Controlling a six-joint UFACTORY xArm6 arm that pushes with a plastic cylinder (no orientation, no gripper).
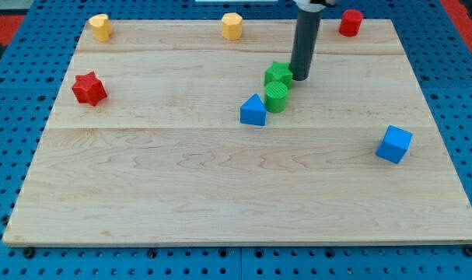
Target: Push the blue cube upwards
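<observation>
The blue cube (394,144) sits near the view's right edge of the wooden board (181,194), a little below mid-height. My tip (300,77) is at the upper middle, touching or just right of a green block (278,75). The tip is far to the upper left of the blue cube. A green cylinder (276,97) stands just below the green block, and a blue triangular block (253,110) lies to its lower left.
A red star-shaped block (89,89) is at the left. A yellow block (101,26) sits at the top left corner, a yellow hexagonal block (232,26) at the top middle, a red block (350,22) at the top right.
</observation>
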